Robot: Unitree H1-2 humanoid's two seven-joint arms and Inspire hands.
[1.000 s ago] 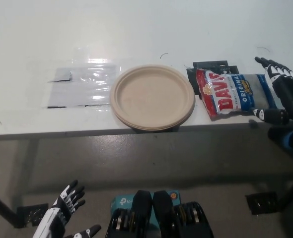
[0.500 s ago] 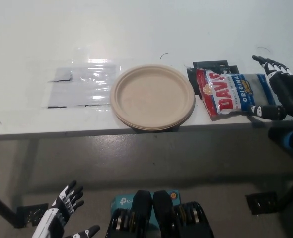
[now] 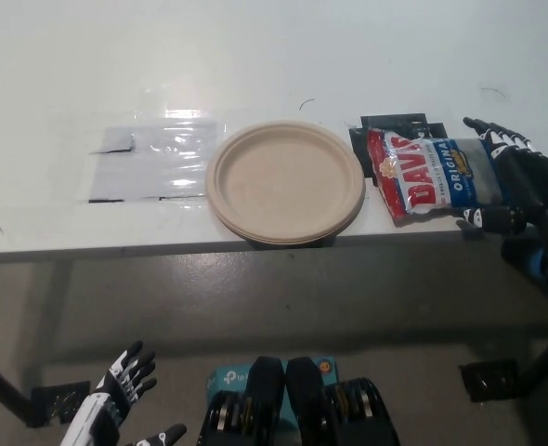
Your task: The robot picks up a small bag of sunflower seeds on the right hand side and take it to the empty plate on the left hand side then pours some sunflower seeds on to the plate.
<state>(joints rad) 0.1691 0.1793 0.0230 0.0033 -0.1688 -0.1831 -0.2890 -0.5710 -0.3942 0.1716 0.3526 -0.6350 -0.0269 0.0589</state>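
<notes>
The bag of sunflower seeds (image 3: 434,173) is seen lying flat on the white table (image 3: 255,56), just right of the empty plate (image 3: 285,181). The black right hand (image 3: 513,181) is spread open around the bag's right end. The white left hand (image 3: 116,404) is held open, low at the near left.

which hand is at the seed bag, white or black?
The black right hand, open around the right end of the seed bag on the table. The white left hand hangs low, below table level.

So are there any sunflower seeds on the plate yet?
No, the plate is bare, and the seed bag lies on the table beside it.
</notes>
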